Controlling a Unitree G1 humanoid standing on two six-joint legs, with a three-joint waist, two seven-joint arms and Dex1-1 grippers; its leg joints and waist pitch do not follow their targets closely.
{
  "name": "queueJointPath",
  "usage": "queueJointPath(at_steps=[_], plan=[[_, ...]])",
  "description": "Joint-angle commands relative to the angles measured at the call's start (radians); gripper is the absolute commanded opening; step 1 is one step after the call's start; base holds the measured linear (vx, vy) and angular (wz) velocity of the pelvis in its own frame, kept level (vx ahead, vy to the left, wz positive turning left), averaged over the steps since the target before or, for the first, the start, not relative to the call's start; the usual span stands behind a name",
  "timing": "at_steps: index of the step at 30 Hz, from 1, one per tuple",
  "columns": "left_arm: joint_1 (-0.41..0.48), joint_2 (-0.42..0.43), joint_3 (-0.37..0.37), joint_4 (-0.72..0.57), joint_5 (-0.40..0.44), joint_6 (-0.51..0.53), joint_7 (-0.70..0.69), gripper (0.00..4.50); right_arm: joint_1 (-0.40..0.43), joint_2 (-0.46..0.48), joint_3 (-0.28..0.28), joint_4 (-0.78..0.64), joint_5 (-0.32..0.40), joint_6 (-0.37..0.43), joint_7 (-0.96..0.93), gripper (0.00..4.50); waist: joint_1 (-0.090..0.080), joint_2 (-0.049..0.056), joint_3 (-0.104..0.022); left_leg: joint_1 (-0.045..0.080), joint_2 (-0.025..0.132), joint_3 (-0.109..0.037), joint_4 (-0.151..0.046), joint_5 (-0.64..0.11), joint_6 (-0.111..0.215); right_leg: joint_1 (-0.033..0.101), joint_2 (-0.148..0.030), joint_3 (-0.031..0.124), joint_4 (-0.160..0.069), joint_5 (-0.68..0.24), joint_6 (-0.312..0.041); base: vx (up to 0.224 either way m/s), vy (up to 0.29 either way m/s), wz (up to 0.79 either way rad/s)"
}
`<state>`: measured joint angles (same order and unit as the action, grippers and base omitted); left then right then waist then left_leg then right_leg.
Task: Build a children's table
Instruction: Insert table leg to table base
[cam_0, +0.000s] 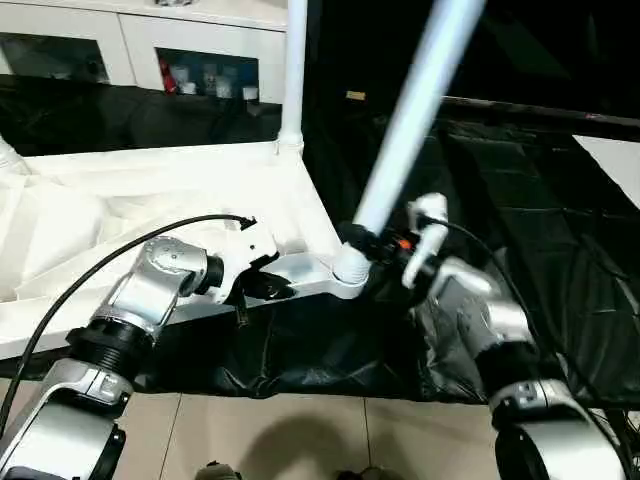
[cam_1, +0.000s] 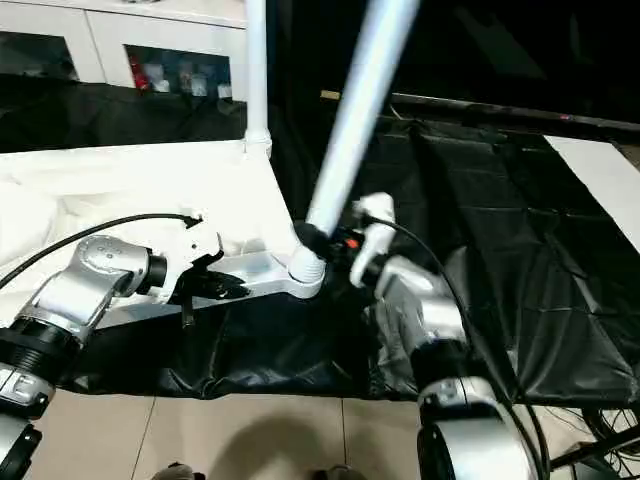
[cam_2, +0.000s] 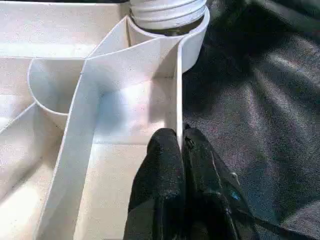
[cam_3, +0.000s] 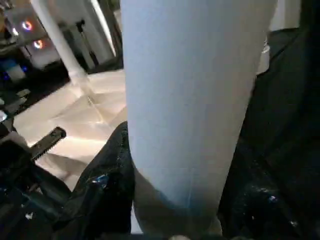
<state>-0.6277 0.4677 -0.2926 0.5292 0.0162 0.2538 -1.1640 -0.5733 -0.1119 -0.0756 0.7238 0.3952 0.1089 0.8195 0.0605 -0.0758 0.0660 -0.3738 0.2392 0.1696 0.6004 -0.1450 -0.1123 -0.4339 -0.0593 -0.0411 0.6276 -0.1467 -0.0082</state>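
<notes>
The children's table top (cam_0: 120, 200) lies upside down, ribs up, on the black-covered work table. One white leg (cam_0: 294, 80) stands upright in the far corner socket. A second leg (cam_0: 410, 120) leans to the right, its flared end at the near right corner socket (cam_0: 348, 272). My right gripper (cam_0: 388, 246) is shut on this leg just above the socket; the right wrist view has the leg (cam_3: 190, 100) between its dark fingers (cam_3: 107, 185). My left gripper (cam_0: 262, 285) is shut on the top's thin rim wall (cam_2: 178, 100), a little left of that socket.
Black cloth (cam_0: 520, 220) covers the work table to the right, with a white sheet (cam_0: 615, 160) at the far right. A white cabinet with glass doors (cam_0: 200, 50) stands behind. The table's front edge and tiled floor (cam_0: 300, 430) are just below my arms.
</notes>
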Motion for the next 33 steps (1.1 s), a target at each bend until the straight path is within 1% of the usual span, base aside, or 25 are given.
queueJointPath(at_steps=[1,2,4,6,7,8,9,12,13,14,16,17,18,19,20,21,22,23,24,25,27,28,30,32,33], plan=[[0.002,-0.01,0.005,-0.003,-0.026,-0.005,-0.005,0.0,0.053,-0.021,-0.016,0.03,-0.041,-0.033,-0.005,1.87,0.0,0.015,-0.077,0.016,-0.019,0.011,-0.068,-0.35,-0.013,0.051,-0.049,0.022,-0.091,-0.411,-0.155,0.0,0.0,0.0],[-0.001,-0.01,0.005,0.001,-0.024,-0.006,-0.001,0.0,0.073,-0.022,-0.007,0.027,-0.058,-0.065,-0.005,1.86,0.001,0.019,-0.076,0.016,-0.019,0.01,-0.068,-0.354,-0.014,0.05,-0.049,0.022,-0.091,-0.415,-0.154,0.0,0.0,0.0],[-0.002,-0.011,0.007,0.004,-0.021,-0.006,0.0,0.0,0.085,-0.023,0.001,0.027,-0.069,-0.089,-0.004,1.86,0.001,0.015,-0.077,0.016,-0.02,0.01,-0.068,-0.359,-0.012,0.05,-0.049,0.021,-0.094,-0.436,-0.147,0.0,0.0,0.0],[-0.01,-0.013,0.008,0.019,-0.009,-0.012,0.013,0.0,0.112,-0.025,0.025,0.006,-0.097,-0.138,-0.01,1.86,0.001,0.018,-0.075,0.018,-0.019,0.01,-0.069,-0.372,-0.012,0.046,-0.049,0.02,-0.097,-0.452,-0.142,0.0,0.0,0.0],[-0.013,-0.012,0.007,0.024,-0.004,-0.015,0.015,0.0,0.121,-0.026,0.037,-0.007,-0.113,-0.157,-0.019,1.86,0.0,0.019,-0.076,0.018,-0.02,0.009,-0.069,-0.378,-0.012,0.047,-0.048,0.02,-0.097,-0.463,-0.14,0.0,0.0,0.0],[-0.014,-0.012,0.007,0.025,-0.004,-0.015,0.016,0.0,0.122,-0.026,0.039,-0.009,-0.114,-0.158,-0.019,1.86,0.001,0.019,-0.075,0.018,-0.02,0.008,-0.07,-0.379,-0.013,0.046,-0.048,0.02,-0.098,-0.467,-0.137,0.0,0.0,0.0],[-0.016,-0.012,0.007,0.028,-0.002,-0.016,0.016,0.0,0.131,-0.025,0.053,-0.031,-0.125,-0.164,-0.023,1.86,0.0,0.019,-0.075,0.018,-0.021,0.008,-0.07,-0.386,-0.012,0.046,-0.047,0.02,-0.1,-0.476,-0.132,0.0,0.0,0.0],[-0.02,-0.009,0.006,0.031,0.0,-0.021,0.01,0.0,0.122,-0.033,0.101,-0.047,-0.172,-0.165,-0.037,1.86,-0.003,0.018,-0.073,0.02,-0.023,0.006,-0.07,-0.404,-0.014,0.044,-0.046,0.017,-0.105,-0.519,-0.116,0.0,0.0,0.0],[-0.022,-0.008,0.004,0.032,0.002,-0.024,0.007,0.0,0.11,-0.038,0.124,-0.048,-0.193,-0.154,-0.04,1.86,-0.005,0.02,-0.072,0.021,-0.024,0.006,-0.069,-0.416,-0.015,0.042,-0.047,0.016,-0.108,-0.539,-0.11,0.0,0.0,0.0],[-0.022,-0.008,0.004,0.032,0.002,-0.024,0.007,0.0,0.11,-0.038,0.124,-0.048,-0.193,-0.154,-0.04,1.86,-0.005,0.02,-0.072,0.021,-0.024,0.004,-0.069,-0.421,-0.016,0.042,-0.047,0.014,-0.109,-0.55,-0.106,0.0,0.0,0.0],[-0.026,-0.005,0.0,0.035,0.005,-0.029,0.0,0.0,0.092,-0.042,0.153,-0.043,-0.215,-0.134,-0.028,1.86,-0.007,0.019,-0.072,0.023,-0.025,0.003,-0.068,-0.43,-0.016,0.041,-0.047,0.013,-0.113,-0.576,-0.096,0.0,0.0,0.0],[-0.027,-0.002,-0.003,0.035,0.007,-0.032,-0.007,0.0,0.08,-0.045,0.171,-0.037,-0.224,-0.107,-0.013,1.86,-0.01,0.015,-0.07,0.022,-0.025,0.002,-0.069,-0.436,-0.014,0.041,-0.047,0.01,-0.114,-0.59,-0.092,0.0,0.0,0.0],[-0.028,0.0,-0.005,0.035,0.008,-0.035,-0.013,0.0,0.071,-0.048,0.184,-0.029,-0.231,-0.098,0.003,1.86,-0.01,0.017,-0.07,0.024,-0.025,0.0,-0.069,-0.44,-0.014,0.042,-0.048,0.01,-0.115,-0.598,-0.089,0.0,0.0,0.0],[-0.028,0.0,-0.006,0.035,0.009,-0.035,-0.014,0.0,0.07,-0.048,0.185,-0.027,-0.232,-0.096,0.006,1.86,-0.011,0.018,-0.07,0.025,-0.024,0.0,-0.069,-0.443,-0.014,0.041,-0.049,0.01,-0.116,-0.598,-0.089,0.0,0.0,0.0],[-0.03,0.004,-0.01,0.037,0.011,-0.04,-0.023,0.0,0.054,-0.049,0.196,-0.01,-0.232,-0.076,0.03,1.86,-0.012,0.019,-0.07,0.026,-0.023,-0.001,-0.07,-0.448,-0.015,0.04,-0.049,0.01,-0.116,-0.591,-0.093,0.0,0.0,0.0],[-0.031,0.006,-0.011,0.036,0.012,-0.042,-0.028,0.0,0.047,-0.049,0.2,-0.001,-0.232,-0.069,0.042,1.86,-0.014,0.011,-0.07,0.027,-0.022,0.0,-0.071,-0.453,-0.014,0.04,-0.048,0.008,-0.117,-0.59,-0.096,0.0,0.0,0.0],[-0.033,0.01,-0.014,0.036,0.012,-0.051,-0.039,0.0,0.034,-0.05,0.203,0.019,-0.235,-0.063,0.056,1.86,-0.013,0.011,-0.072,0.028,-0.022,-0.001,-0.07,-0.449,-0.013,0.041,-0.051,0.009,-0.116,-0.583,-0.099,0.0,0.0,0.0],[-0.034,0.013,-0.017,0.037,0.011,-0.059,-0.051,0.0,0.024,-0.052,0.207,0.035,-0.236,-0.057,0.073,1.86,-0.013,0.017,-0.072,0.03,-0.02,-0.002,-0.073,-0.45,-0.012,0.041,-0.052,0.01,-0.116,-0.568,-0.108,0.0,0.0,0.0],[-0.035,0.017,-0.02,0.034,0.011,-0.065,-0.063,0.0,0.014,-0.055,0.211,0.052,-0.239,-0.059,0.09,1.86,-0.015,0.017,-0.074,0.03,-0.018,-0.003,-0.074,-0.452,-0.014,0.043,-0.051,0.01,-0.112,-0.538,-0.12,0.0,0.0,0.0],[-0.034,0.022,-0.023,0.028,0.008,-0.072,-0.08,0.0,0.005,-0.058,0.216,0.069,-0.244,-0.065,0.105,1.86,-0.016,0.013,-0.076,0.026,-0.016,-0.003,-0.077,-0.443,-0.016,0.047,-0.052,0.011,-0.108,-0.498,-0.135,0.0,0.0,0.0],[-0.035,0.032,-0.03,0.02,0.006,-0.081,-0.105,0.0,-0.002,-0.065,0.227,0.082,-0.245,-0.078,0.147,1.86,-0.016,0.013,-0.077,0.025,-0.015,-0.002,-0.078,-0.439,-0.015,0.049,-0.051,0.013,-0.103,-0.462,-0.149,0.0,0.0,0.0],[-0.037,0.042,-0.034,0.015,0.006,-0.092,-0.122,0.0,0.001,-0.07,0.231,0.073,-0.231,-0.073,0.19,1.86,-0.016,0.008,-0.077,0.025,-0.015,-0.001,-0.078,-0.436,-0.013,0.05,-0.051,0.013,-0.101,-0.453,-0.153,0.0,0.0,0.0],[-0.035,0.048,-0.034,0.008,0.005,-0.095,-0.13,0.0,0.005,-0.073,0.233,0.062,-0.223,-0.066,0.206,1.86,-0.013,0.007,-0.077,0.026,-0.014,0.0,-0.079,-0.432,-0.011,0.05,-0.052,0.014,-0.1,-0.451,-0.156,0.0,0.0,0.0],[-0.041,0.074,-0.039,0.003,-0.002,-0.132,-0.19,0.0,0.025,-0.101,0.25,0.023,-0.203,-0.057,0.309,1.86,-0.011,0.006,-0.077,0.027,-0.013,0.0,-0.079,-0.432,-0.012,0.05,-0.054,0.013,-0.102,-0.458,-0.157,0.0,0.0,0.0],[-0.043,0.082,-0.038,0.002,-0.005,-0.137,-0.207,0.0,0.032,-0.11,0.259,0.012,-0.204,-0.067,0.336,1.86,-0.006,0.008,-0.077,0.028,-0.012,0.0,-0.08,-0.431,-0.009,0.051,-0.054,0.013,-0.103,-0.454,-0.154,0.0,0.0,0.0]])
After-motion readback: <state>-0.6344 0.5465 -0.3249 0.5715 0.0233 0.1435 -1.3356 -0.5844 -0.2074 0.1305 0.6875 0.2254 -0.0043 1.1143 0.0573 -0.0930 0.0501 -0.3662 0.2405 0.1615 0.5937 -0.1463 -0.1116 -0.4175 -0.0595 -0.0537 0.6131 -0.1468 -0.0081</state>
